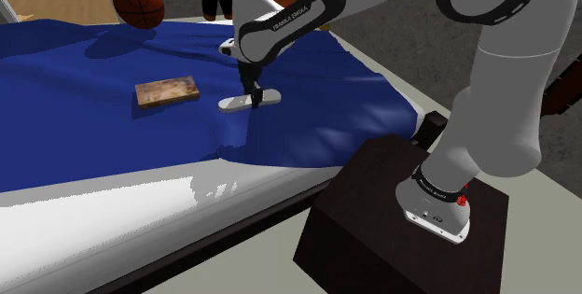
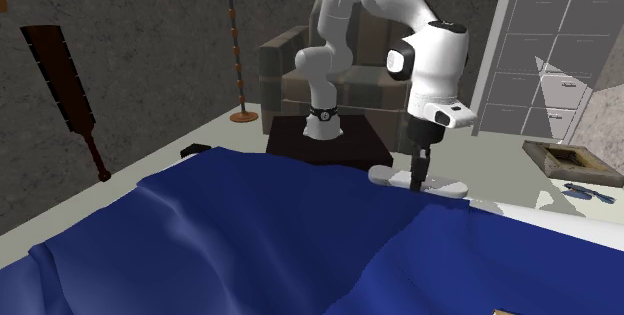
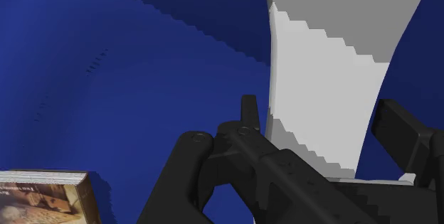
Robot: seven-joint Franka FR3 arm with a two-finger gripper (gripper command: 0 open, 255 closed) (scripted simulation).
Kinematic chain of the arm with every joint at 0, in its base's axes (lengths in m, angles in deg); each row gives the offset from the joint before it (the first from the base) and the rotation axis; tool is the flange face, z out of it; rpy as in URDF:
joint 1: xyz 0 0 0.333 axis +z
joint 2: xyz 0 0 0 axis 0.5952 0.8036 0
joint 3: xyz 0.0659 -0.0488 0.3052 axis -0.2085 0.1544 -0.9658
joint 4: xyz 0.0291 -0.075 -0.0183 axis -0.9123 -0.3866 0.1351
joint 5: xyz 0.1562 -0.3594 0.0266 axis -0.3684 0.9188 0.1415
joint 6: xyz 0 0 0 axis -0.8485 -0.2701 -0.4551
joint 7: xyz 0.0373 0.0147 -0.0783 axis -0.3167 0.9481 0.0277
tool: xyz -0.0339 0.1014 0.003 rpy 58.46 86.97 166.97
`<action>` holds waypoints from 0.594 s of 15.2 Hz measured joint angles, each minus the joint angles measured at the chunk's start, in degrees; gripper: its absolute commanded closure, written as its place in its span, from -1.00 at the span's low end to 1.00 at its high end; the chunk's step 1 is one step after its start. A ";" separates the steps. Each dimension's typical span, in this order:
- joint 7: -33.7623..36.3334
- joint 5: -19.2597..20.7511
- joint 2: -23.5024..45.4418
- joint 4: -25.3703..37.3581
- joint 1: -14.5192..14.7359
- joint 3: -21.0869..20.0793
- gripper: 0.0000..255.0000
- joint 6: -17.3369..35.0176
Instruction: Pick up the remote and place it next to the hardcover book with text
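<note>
Looking at the bed, we see the remote (image 1: 269, 97) flat on the blue cover (image 1: 84, 77), near its middle and near the book (image 1: 168, 91); the gripper (image 1: 250, 96) points straight down, fingers open around the remote.

Arm (image 1: 504, 87) outstretched, fingers (image 3: 249, 116) down, open around remote (image 3: 320, 94).

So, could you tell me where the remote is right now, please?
In the shoulder view, the pale remote lies on the blue bedspread near the middle, directly under the gripper, with the book just to its left.
</note>
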 measured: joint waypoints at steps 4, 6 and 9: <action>2.92 -0.41 6.24 9.71 1.53 -1.13 1.00 -3.54; 4.28 -0.59 9.91 15.78 2.15 -1.63 1.00 -5.96; 6.18 -0.81 16.27 26.47 2.85 -2.29 1.00 -10.29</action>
